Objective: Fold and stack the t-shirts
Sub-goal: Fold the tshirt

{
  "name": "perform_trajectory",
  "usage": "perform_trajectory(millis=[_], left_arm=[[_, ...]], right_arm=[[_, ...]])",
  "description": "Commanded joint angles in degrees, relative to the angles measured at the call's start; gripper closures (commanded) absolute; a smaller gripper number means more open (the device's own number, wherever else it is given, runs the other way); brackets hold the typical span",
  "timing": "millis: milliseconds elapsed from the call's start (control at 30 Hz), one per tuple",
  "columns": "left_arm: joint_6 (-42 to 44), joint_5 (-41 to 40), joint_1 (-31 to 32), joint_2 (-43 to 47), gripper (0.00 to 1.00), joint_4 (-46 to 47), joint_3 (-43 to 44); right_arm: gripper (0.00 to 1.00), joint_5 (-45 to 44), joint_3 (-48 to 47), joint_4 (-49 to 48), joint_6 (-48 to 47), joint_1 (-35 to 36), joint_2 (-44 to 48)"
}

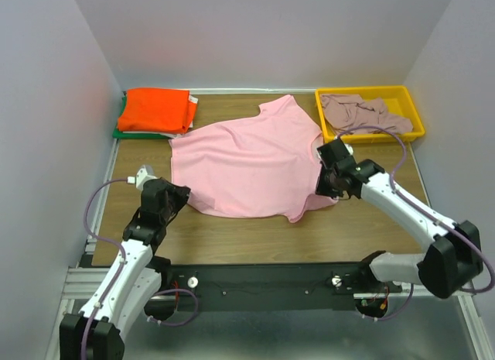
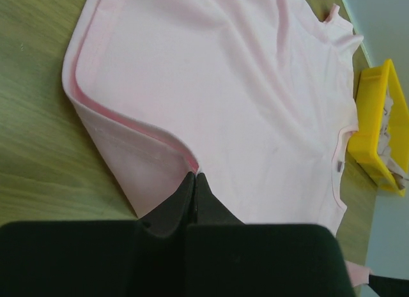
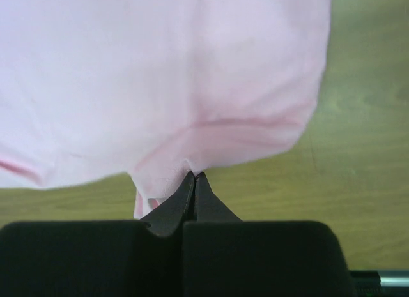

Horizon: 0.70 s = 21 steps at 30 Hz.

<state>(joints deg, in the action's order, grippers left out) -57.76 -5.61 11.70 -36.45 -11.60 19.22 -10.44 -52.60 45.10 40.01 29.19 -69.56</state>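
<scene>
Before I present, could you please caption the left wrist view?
The left pincer shut on an edge of the light pink t-shirt spread over the wooden table, yellow tray beyond.

Bright, even overhead light, soft shadows, no glare; wrist views slightly blurred up close

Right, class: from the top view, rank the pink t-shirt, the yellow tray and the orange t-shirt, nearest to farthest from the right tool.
1. pink t-shirt: spread in the centre, its edge pinched in the right tool.
2. yellow tray: far right corner, just beyond the tool.
3. orange t-shirt: far left corner, on the opposite side.
</scene>
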Motion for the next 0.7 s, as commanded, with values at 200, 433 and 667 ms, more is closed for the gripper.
perform_trajectory(millis=[200,433,667], left_arm=[[4.5,0.9,-2.0,-9.0,1.0,11.2,2.0],[4.7,2.1,-5.5,-11.2,1.0,16.7,0.6],[5.6,4.8,-10.7,-14.3,1.0,20.1,-0.1]], right_arm=[[1.0,-5.4,-16.6,-10.0,-8.3,-1.4,-15.9],[1.0,-5.6,-25.7,-11.3,-11.6,-2.8,-25.9],[1.0,-6.1,-32.3,-11.4,-14.1,-4.1,-32.5]])
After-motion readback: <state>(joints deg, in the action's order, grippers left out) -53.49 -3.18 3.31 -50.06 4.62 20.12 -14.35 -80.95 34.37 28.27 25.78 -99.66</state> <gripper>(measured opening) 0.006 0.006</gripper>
